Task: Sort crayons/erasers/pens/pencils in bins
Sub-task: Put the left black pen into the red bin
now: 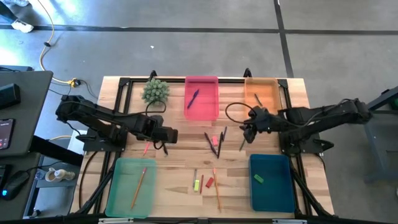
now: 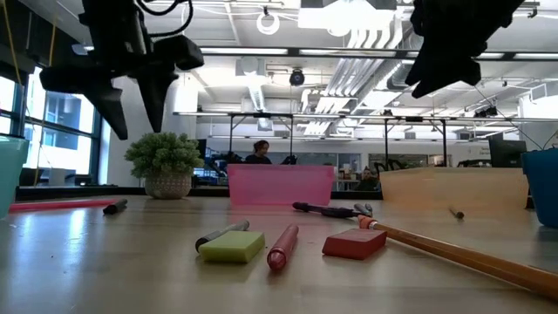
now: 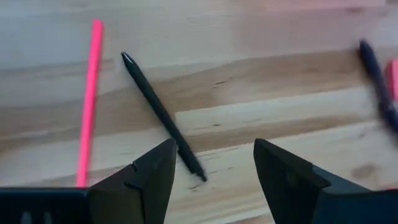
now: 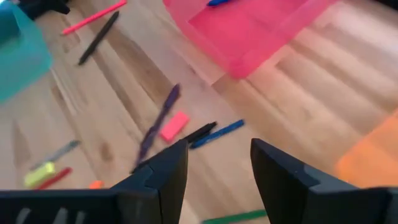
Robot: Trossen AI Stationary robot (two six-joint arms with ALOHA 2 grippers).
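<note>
the left gripper (image 3: 211, 171), fingers apart over the black pen (image 3: 163, 116), could nudge it aside if it descends off-centre

- the place looked like a robotics lab set in a large open-plan office or industrial hall.
- a wooden table (image 1: 174, 180) on a black frame stood on a grey concrete floor (image 1: 186, 43) marked with dark lines.
- beyond the table, the low view showed an exposed ceiling with white ducts (image 2: 366, 70) and strip lights.
- tall windows (image 2: 52, 131) ran along one side.
- a person (image 2: 260, 152) sat at distant desks.
- a dark side desk (image 1: 22, 109) stood next to the table, and a yellow cable (image 1: 46, 37) trailed on the floor.
</note>
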